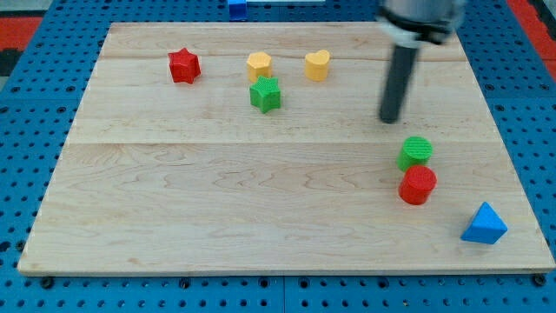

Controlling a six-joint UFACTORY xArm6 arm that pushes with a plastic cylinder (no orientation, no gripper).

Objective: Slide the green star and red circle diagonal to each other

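Fingers: none on this rig, so nothing to call apart, together or clamped. Just a straight dark rod, and my tip [391, 120] sits on the wooden board [217, 209] in the view's upper right. It touches no block.

Nearest block is the green circle [416, 152], just below and slightly to the view's right of my tip, with a small gap between them. The red circle [418, 185] sits directly under the green circle toward the view's bottom; the two look touching or very nearly so, can't tell which.

The green star [265, 94] is well apart from my tip, off to the view's left and a bit higher, in the upper middle of the board. So green star and red circle are far apart: star up and to the left, circle down and to the right.

Other blocks:
- yellow hexagon-like block [259, 64], just above the green star, nearly touching it
- yellow heart [317, 65], to the view's right of that one, near but apart
- red star [184, 66], upper left, alone
- blue triangle [484, 224], at the lower right corner of the board, near the red circle but apart

A blue block [236, 8] shows at the view's top edge, off the board, shape cut off. Under the board: blue pegboard table [35, 104].
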